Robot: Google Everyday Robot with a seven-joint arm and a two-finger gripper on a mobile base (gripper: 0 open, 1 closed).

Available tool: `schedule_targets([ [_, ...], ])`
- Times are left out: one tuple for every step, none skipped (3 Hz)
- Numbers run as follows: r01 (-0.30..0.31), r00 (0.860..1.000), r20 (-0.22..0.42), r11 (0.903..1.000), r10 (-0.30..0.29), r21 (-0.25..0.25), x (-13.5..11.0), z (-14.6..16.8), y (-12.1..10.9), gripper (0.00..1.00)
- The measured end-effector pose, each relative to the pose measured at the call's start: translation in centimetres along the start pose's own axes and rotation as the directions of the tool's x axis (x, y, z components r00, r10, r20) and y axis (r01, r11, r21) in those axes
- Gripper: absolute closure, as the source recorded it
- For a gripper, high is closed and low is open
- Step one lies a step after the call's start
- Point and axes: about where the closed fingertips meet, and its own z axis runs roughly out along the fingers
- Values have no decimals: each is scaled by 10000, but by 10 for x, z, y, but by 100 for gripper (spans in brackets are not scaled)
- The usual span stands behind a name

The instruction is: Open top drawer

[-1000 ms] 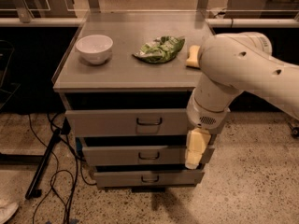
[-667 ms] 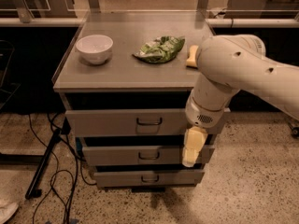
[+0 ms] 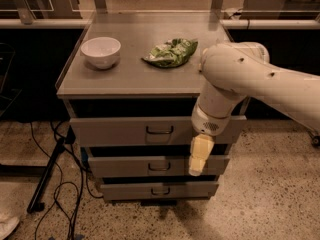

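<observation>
because the top drawer (image 3: 120, 131) is a wide, flat grey metal front set just under the cabinet top (image 3: 135, 76), it will likely feel rigid and somewhat heavy, running straight out on its slides and not flexing. its smooth panel gives nothing to grip, so the one sensible place to take hold is the small dark wire handle (image 3: 160, 130) at its centre, hooked or pinched and pulled level toward the camera. the gripper (image 3: 199, 156) hangs pointing down from the pale arm (image 3: 260, 79) at the right side of the cabinet front, lower than that handle and to its right, with its tip over the middle of the two lower drawers (image 3: 125, 166). it holds nothing that shows, and i cannot tell whether it is open or closed. on the cabinet top sit a white bowl (image 3: 100, 52) and a green packet (image 3: 170, 52), which a jerky pull might jostle. around it lies a speckled floor (image 3: 260, 204), with dark cables (image 3: 60, 184) trailing at the left.
</observation>
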Motion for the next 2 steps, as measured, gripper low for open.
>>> schedule_targets([
  [-132,9998,126,9995,135,-273,-12,27,-15,0],
  [-201,9996,184,9989,209,-422,-16,41,-23,0],
])
